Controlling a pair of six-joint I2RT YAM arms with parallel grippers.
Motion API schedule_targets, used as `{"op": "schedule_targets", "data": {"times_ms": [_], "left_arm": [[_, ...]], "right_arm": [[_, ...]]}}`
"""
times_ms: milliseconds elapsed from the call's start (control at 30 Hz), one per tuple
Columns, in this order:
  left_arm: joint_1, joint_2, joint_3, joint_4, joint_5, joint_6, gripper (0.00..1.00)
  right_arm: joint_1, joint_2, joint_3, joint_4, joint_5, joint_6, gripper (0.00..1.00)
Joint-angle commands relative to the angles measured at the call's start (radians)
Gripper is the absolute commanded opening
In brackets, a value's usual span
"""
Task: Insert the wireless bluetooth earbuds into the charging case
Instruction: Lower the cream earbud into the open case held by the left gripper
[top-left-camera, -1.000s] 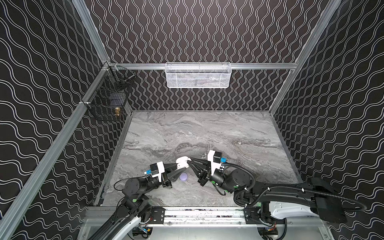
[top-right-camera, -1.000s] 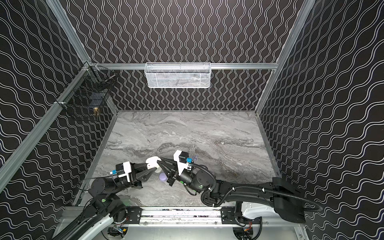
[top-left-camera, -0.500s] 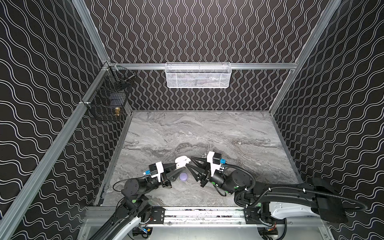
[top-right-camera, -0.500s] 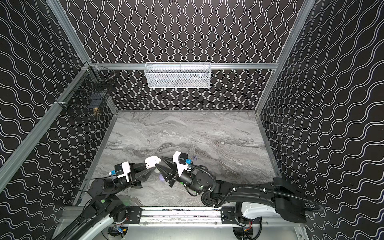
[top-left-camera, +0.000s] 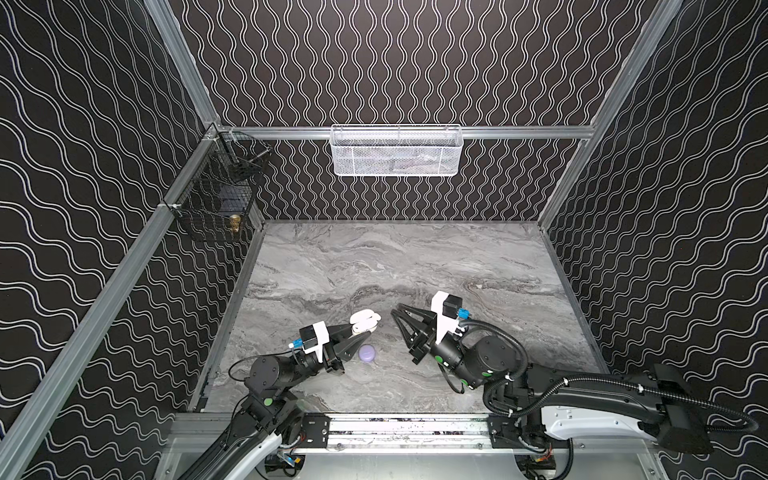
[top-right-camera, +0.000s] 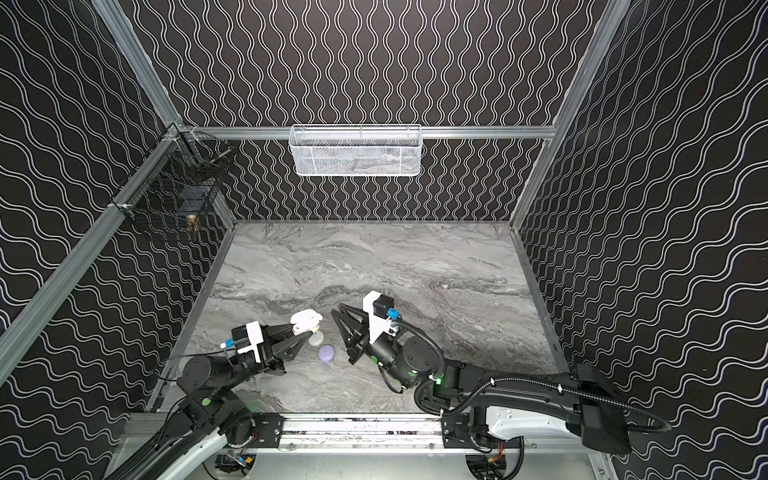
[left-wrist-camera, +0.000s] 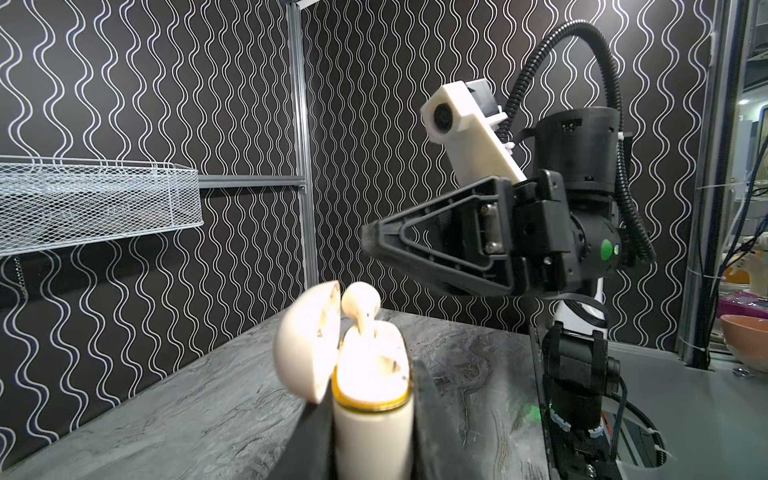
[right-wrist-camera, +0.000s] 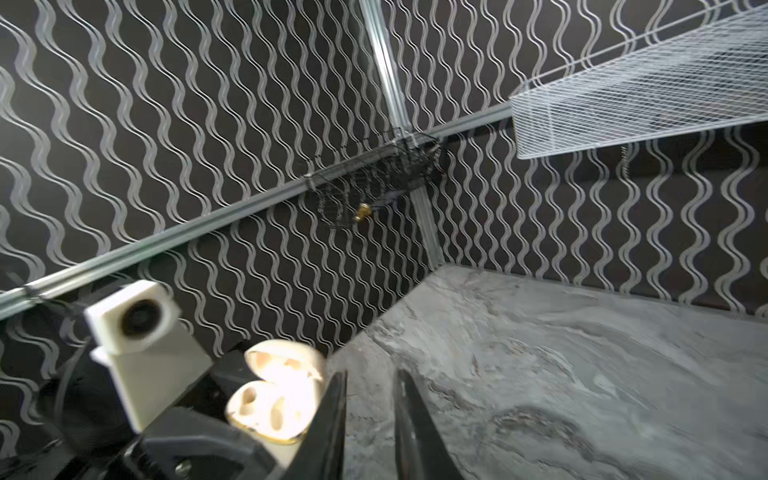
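My left gripper (top-left-camera: 360, 332) (left-wrist-camera: 370, 401) is shut on the white charging case (top-left-camera: 365, 321) (top-right-camera: 305, 321) (left-wrist-camera: 370, 419) and holds it upright above the table, lid hinged open. In the left wrist view one off-white earbud (left-wrist-camera: 360, 302) stands stem-down in the case, its head poking above the rim. My right gripper (top-left-camera: 395, 312) (top-right-camera: 336, 311) (right-wrist-camera: 370, 386) hovers just right of the case and clear of it. Its jaws are slightly apart, with only table showing between them. The case's inside (right-wrist-camera: 270, 407) can be seen in the right wrist view.
A lavender rounded case (top-left-camera: 367, 353) (top-right-camera: 326, 353) lies shut on the marble table (top-left-camera: 415, 266) under the left gripper. A small white rounded object (top-right-camera: 314, 338) lies beside it. A white mesh basket (top-left-camera: 397, 151) and a black wire basket (top-left-camera: 216, 199) hang on the walls.
My right gripper was at the open case; it has let go and drawn back to the right. The left gripper still holds the case in place.
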Motion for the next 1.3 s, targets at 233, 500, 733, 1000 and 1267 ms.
{"op": "schedule_targets", "data": {"times_ms": [233, 500, 733, 1000, 1267], "left_arm": [[0.002, -0.006, 0.008, 0.022, 0.000, 0.011, 0.00], [0.001, -0.014, 0.005, 0.009, -0.010, 0.015, 0.00], [0.001, 0.007, 0.010, 0.024, -0.003, 0.016, 0.00], [0.001, 0.015, 0.009, 0.029, -0.013, 0.019, 0.00], [0.002, 0.020, 0.007, 0.023, -0.032, 0.028, 0.00]], "right_arm": [[-0.009, 0.095, 0.084, -0.108, -0.035, 0.034, 0.18], [-0.008, 0.063, 0.051, -0.079, -0.094, 0.042, 0.15], [0.007, 0.050, 0.050, -0.073, -0.122, 0.024, 0.12], [0.033, 0.047, 0.063, -0.090, -0.121, 0.010, 0.11], [0.062, 0.039, 0.062, -0.096, -0.073, 0.001, 0.11]]}}
